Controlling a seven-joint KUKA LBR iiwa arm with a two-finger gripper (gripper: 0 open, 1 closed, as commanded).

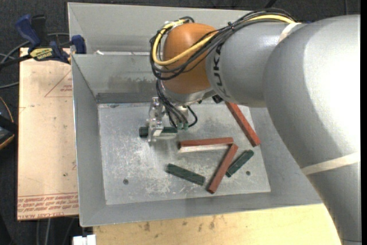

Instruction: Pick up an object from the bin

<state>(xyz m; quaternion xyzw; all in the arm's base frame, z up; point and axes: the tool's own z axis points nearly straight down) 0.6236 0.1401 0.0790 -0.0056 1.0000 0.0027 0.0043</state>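
Note:
My gripper [153, 132] hangs under the orange wrist cover, low over the bin floor left of the middle. A short dark green block [167, 131] lies flat right at its tip; one end pokes out to the left and the other to the right. Just right of it a red-brown bar with a pale side [205, 144] lies crosswise on the floor.
A second red-brown bar [222, 167] lies slanted at the lower right, a third [243, 123] rests along the right side. Two more dark green blocks lie in front, one [185, 174] near the middle, one [239, 162] further right. The arm covers the bin's right rear.

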